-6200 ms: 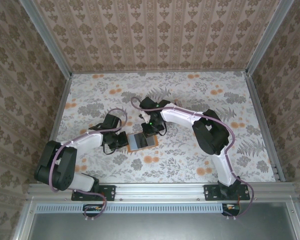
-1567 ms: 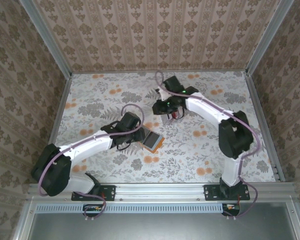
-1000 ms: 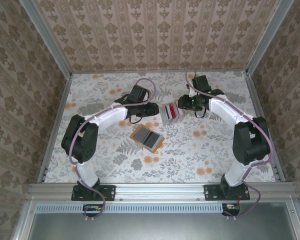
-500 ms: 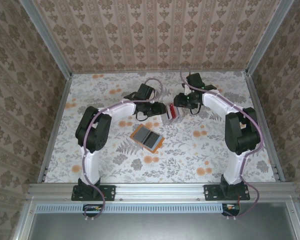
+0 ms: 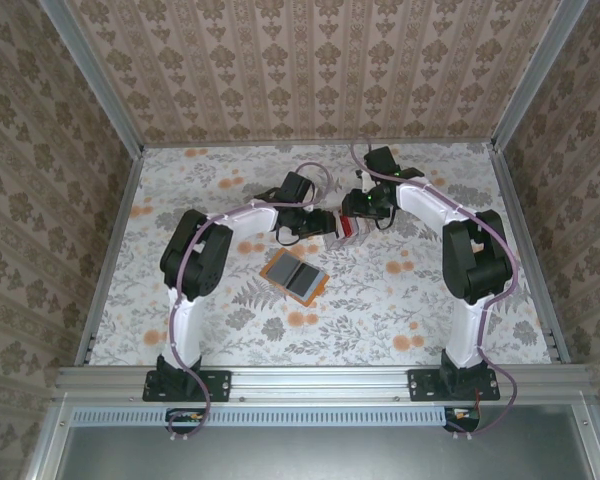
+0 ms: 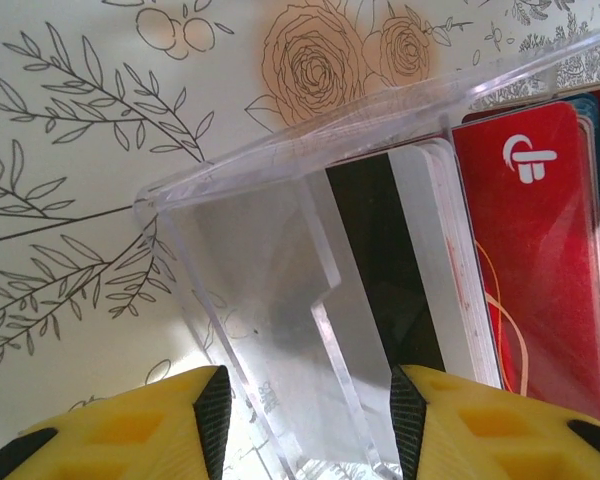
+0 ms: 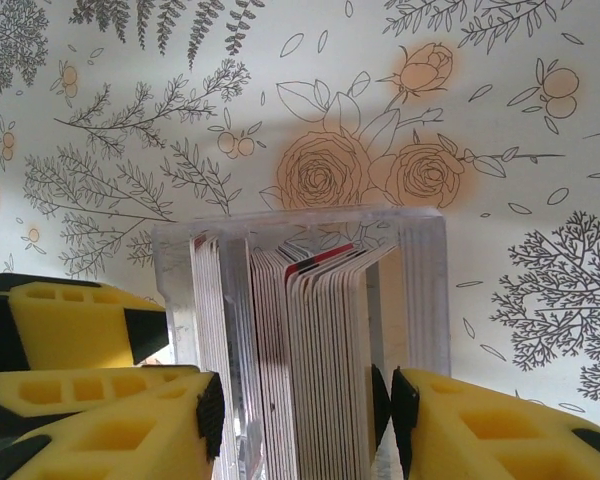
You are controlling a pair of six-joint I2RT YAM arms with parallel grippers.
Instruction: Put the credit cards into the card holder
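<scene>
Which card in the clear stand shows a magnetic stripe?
The white outermost card, black stripe exposed; the red card beside it shows a logo.

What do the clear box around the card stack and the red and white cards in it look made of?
Clear rectangular box: rigid transparent plastic, likely acrylic, glossy. The floral table shows through it and its edges catch the light.
Red and white credit cards: thin stiff plastic, probably PVC, with smooth, slightly glossy faces. One carries a black stripe, and the cut edges look white.
</scene>
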